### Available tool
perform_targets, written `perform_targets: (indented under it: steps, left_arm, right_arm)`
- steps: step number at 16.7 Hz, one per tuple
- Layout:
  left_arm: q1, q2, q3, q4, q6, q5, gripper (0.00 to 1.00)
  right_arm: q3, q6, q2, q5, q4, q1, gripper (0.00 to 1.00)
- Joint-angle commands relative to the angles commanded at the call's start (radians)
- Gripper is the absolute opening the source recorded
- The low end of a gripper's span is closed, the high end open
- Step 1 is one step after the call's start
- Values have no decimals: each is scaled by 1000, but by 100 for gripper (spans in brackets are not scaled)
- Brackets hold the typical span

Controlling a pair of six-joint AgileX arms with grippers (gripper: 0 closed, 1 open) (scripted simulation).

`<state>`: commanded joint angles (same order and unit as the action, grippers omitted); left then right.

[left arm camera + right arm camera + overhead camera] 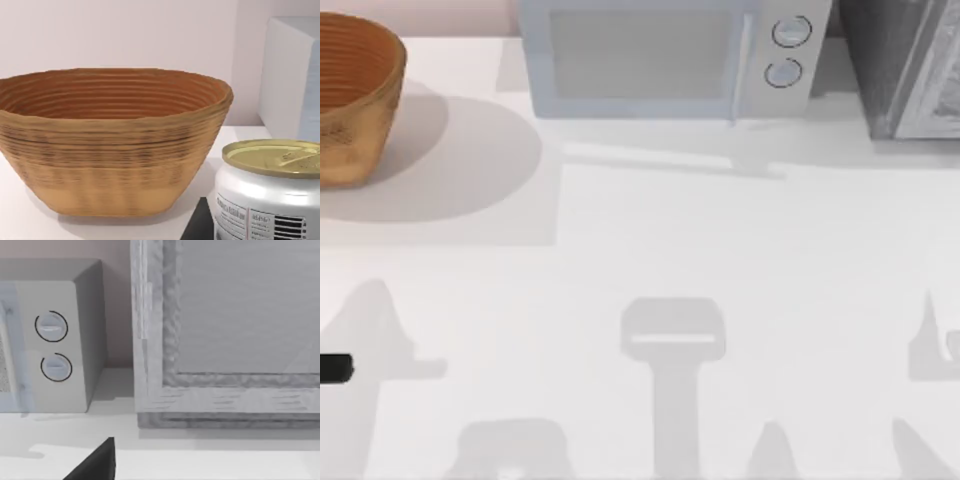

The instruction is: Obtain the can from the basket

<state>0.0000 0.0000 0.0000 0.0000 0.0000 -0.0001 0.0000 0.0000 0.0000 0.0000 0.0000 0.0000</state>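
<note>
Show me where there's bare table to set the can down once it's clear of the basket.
The widest bare stretch of table lies in front of the microwave, reaching right toward the grey cabinet. There is also room between the basket and the microwave. The back edge is crowded. The can sits beside the basket in the left wrist view.

basket [110, 150]: woven, ribbed, matt | can [272, 190]: glossy metal, pale gold lid | table [720, 260]: smooth matt white
</note>
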Motion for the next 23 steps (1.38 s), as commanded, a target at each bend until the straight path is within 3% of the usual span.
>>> perform_targets:
  steps: [5, 7, 23]
  left_arm:
    - [1, 8, 3, 0, 3, 3, 0]
    - [-18, 51, 29, 20, 8, 45, 0]
    - [-186, 937, 466, 415, 21, 669, 0]
  right_arm:
    - [0, 0, 0, 0, 0, 0, 100]
    - [0, 0, 0, 0, 0, 0, 100]
    - [0, 0, 0, 0, 0, 0, 100]
